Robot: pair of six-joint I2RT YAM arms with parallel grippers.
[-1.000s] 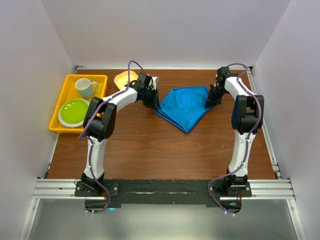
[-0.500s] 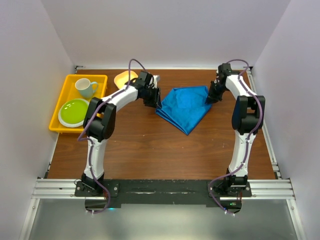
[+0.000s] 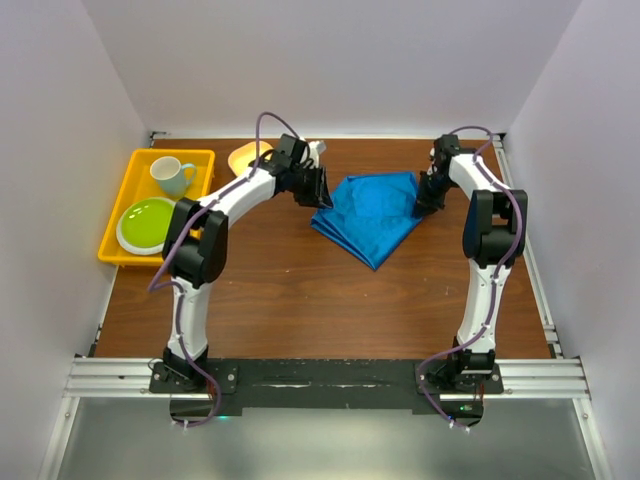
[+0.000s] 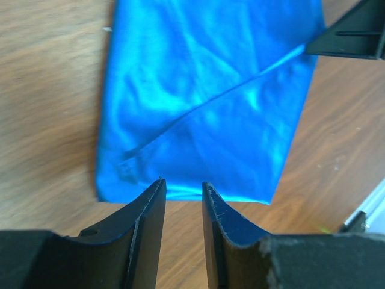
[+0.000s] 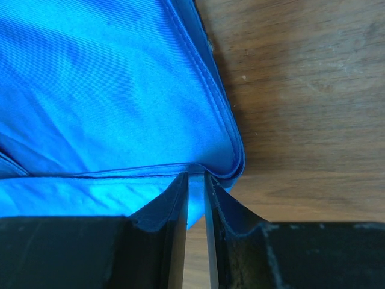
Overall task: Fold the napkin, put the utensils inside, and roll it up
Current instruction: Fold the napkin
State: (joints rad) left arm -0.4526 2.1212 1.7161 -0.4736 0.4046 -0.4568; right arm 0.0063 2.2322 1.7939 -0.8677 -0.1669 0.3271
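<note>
The left gripper (image 3: 322, 192) has shifted farther back and rightward along the left edge of the napkin (image 3: 372, 215)

Folded royal-blue napkin (image 3: 372, 212), creased, on far tabletop (image 3: 300, 290)

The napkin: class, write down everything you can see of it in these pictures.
The napkin is bright blue cloth, soft, slightly shiny, with hemmed edges. It lies folded in layers on the wooden table, creased diagonally, one point toward the arms' bases. The left pincer stands open at its left edge; the right pincer meets its right corner, grip unclear.
</note>
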